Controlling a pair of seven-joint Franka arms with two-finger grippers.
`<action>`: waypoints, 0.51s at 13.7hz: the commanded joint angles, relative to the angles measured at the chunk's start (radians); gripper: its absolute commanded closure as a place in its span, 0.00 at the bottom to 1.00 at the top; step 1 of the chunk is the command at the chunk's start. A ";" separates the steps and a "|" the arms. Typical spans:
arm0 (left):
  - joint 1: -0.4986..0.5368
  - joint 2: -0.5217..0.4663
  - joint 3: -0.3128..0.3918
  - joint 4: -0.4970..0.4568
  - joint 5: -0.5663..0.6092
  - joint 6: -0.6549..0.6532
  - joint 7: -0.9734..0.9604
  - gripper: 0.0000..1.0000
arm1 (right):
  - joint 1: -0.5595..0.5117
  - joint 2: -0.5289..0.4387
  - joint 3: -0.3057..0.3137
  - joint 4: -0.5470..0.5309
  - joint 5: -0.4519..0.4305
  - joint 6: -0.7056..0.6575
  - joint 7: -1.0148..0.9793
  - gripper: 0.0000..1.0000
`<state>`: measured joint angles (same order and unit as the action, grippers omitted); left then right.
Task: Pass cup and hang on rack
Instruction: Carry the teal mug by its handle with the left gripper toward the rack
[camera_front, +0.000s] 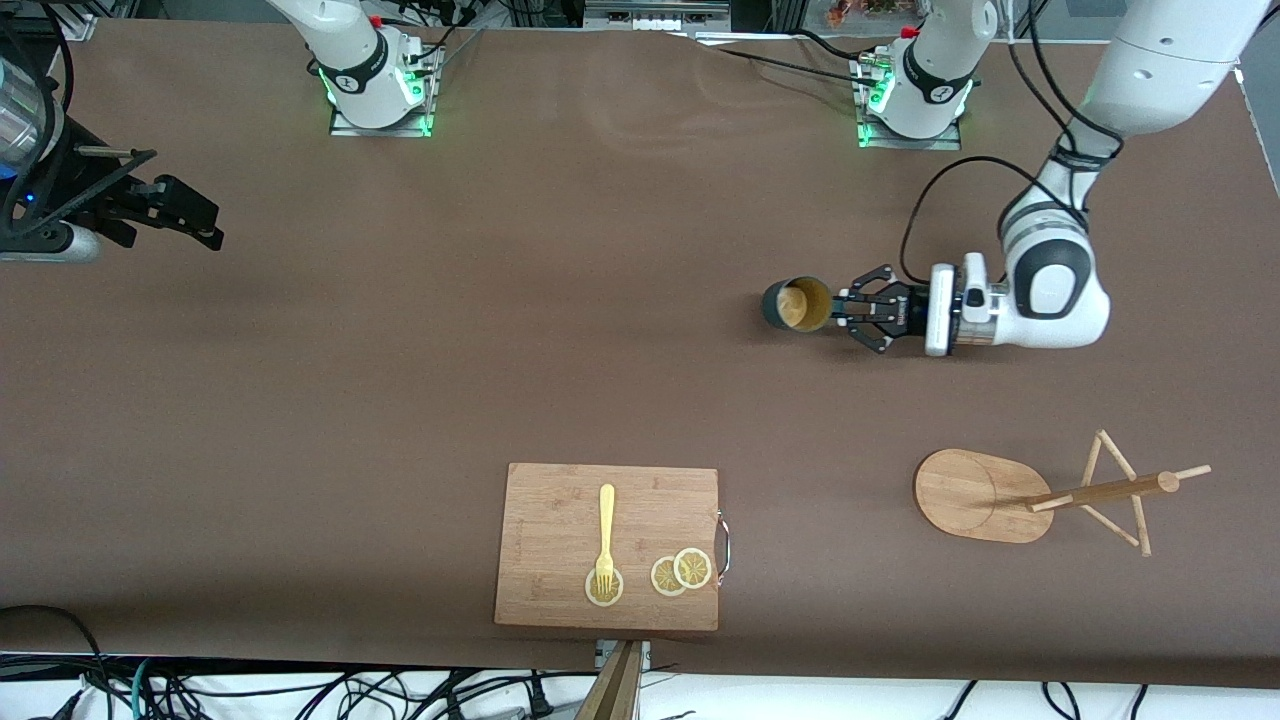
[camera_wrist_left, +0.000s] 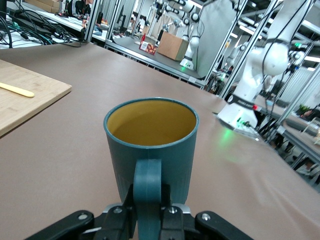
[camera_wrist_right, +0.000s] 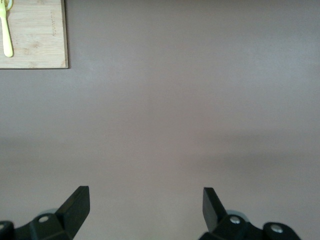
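Note:
The dark teal cup (camera_front: 797, 304) with its yellow-tan inside is held upright near the left arm's end of the table. My left gripper (camera_front: 842, 312) is level with it and shut on its handle. In the left wrist view the cup (camera_wrist_left: 152, 145) fills the middle, and the left gripper (camera_wrist_left: 148, 202) clamps the handle from both sides. The cup's base is hidden, so I cannot tell if it touches the table. The bamboo rack (camera_front: 975, 495) is nearer the front camera than the cup. My right gripper (camera_front: 205, 228) waits open over the right arm's end of the table, the right gripper (camera_wrist_right: 145, 200) holding nothing.
A bamboo cutting board (camera_front: 607, 545) lies near the table's front edge, with a yellow fork (camera_front: 605, 535) and lemon slices (camera_front: 682, 572) on it. The board's corner (camera_wrist_left: 25, 95) also shows in the left wrist view, and the board (camera_wrist_right: 35, 40) in the right wrist view.

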<state>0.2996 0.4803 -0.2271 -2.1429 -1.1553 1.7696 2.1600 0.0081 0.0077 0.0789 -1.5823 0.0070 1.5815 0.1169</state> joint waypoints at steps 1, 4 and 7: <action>0.123 0.072 -0.011 0.072 0.062 -0.144 -0.061 1.00 | 0.001 0.005 0.001 0.018 0.004 -0.012 0.003 0.00; 0.222 0.115 0.003 0.113 0.161 -0.252 -0.066 1.00 | 0.001 0.006 0.001 0.018 0.004 -0.014 0.003 0.00; 0.294 0.161 0.023 0.177 0.221 -0.361 -0.138 1.00 | 0.001 0.005 0.001 0.016 0.004 -0.015 0.003 0.00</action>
<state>0.5591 0.5910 -0.2023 -2.0408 -0.9753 1.4904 2.0765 0.0082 0.0077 0.0790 -1.5823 0.0071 1.5815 0.1168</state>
